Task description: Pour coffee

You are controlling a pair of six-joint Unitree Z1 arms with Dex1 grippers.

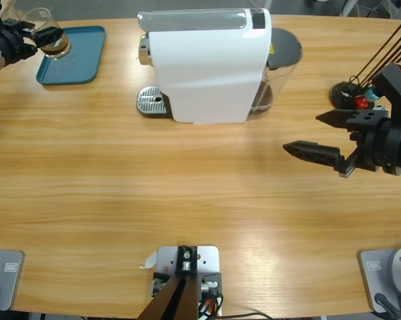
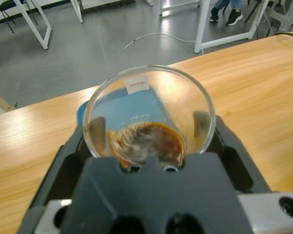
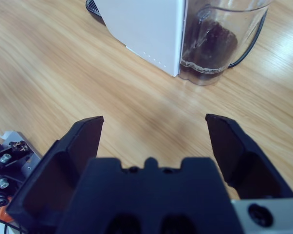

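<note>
Left gripper pinches clear glass over blue tray, far corner. Coffee sits low in tipped glass. Tip more, coffee spills on tray. Loose pinch, glass slips, breaks. Right gripper jaws spread wide, hold nothing, near white coffee machine.

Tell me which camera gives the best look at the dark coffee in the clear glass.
The left wrist view: it looks straight into the clear round glass held by the left tool, showing the shallow dark brown coffee. The high view shows it small at the corner; the right wrist view misses it.
</note>
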